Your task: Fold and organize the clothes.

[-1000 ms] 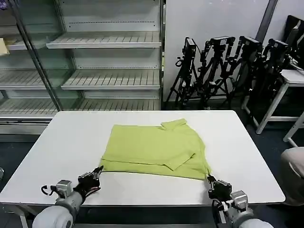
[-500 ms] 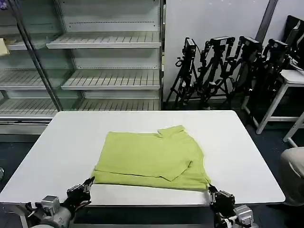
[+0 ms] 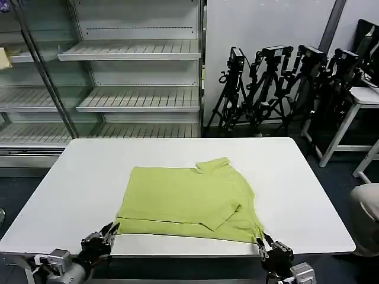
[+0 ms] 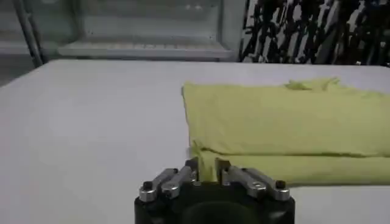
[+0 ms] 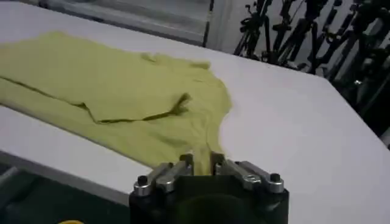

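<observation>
So I've got the lime shirt lying flat on the white worktop, already folded into a rough rectangle with the small collar poking out at the far edge, a bit to my right of centre. There's a folded flap lying across the top layer, its corner showing toward the near right side.

Both arms are down at the near edge of the worktop. My left claw sits at the shirt's near-left corner, and in the left wrist cam the left claw has its 2 fingers drawn close together with the yellow-green hem right between the tips, so it looks pinched onto that corner. My right claw is at the near-right corner, same deal: the right wrist cam shows the right claw with its fingers nearly closed and a narrow tail of the fabric running straight into the gap, so it's got hold of the shirt there too.

The near edge of the shirt runs between the 2 claws, close to the worktop's front edge. Behind the worktop there are empty-looking metal shelves and a bunch of black tripods against the wall.
</observation>
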Controlling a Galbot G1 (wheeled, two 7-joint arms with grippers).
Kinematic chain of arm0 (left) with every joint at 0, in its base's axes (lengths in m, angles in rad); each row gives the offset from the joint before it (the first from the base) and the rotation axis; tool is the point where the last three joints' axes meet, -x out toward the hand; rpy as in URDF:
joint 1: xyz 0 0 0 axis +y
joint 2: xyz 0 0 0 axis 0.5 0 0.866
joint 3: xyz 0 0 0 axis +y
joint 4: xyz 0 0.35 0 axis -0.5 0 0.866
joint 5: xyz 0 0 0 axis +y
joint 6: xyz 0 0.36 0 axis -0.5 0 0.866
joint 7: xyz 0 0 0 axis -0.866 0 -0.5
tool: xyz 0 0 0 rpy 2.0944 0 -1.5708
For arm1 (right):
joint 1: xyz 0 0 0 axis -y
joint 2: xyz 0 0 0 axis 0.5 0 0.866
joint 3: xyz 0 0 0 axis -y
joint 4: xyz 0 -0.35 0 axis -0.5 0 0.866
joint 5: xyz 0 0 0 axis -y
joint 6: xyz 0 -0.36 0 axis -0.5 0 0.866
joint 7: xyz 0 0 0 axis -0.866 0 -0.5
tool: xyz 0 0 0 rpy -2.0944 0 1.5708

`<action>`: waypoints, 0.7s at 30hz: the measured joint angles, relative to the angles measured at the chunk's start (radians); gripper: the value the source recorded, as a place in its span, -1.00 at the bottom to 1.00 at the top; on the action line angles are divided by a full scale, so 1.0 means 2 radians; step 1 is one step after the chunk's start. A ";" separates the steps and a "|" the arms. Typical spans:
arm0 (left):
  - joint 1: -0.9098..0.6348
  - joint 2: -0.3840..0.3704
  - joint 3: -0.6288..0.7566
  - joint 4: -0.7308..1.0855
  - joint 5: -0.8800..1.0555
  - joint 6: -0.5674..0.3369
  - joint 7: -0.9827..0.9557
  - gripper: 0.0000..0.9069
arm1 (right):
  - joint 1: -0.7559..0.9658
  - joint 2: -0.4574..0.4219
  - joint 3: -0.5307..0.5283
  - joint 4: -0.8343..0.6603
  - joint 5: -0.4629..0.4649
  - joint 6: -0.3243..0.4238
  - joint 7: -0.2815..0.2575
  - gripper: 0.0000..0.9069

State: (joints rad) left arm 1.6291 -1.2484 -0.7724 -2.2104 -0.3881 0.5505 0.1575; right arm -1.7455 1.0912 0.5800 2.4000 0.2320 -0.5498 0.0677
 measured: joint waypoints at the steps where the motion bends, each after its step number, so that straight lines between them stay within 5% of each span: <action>1: -0.001 0.002 -0.004 -0.003 -0.003 0.000 0.000 1.00 | 0.003 -0.001 0.003 0.003 0.003 0.000 0.001 1.00; 9: -0.023 0.025 -0.014 -0.014 -0.024 -0.003 -0.001 1.00 | 0.083 0.000 -0.011 -0.011 0.018 -0.007 0.026 1.00; 21: -0.148 0.076 0.061 0.063 -0.038 -0.001 -0.028 1.00 | 0.301 0.031 -0.120 -0.152 0.037 -0.013 0.085 1.00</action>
State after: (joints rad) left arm 1.3322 -1.0955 -0.6501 -2.0839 -0.4632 0.5478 0.1010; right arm -1.1443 1.1523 0.3403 2.0963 0.3062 -0.5759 0.2387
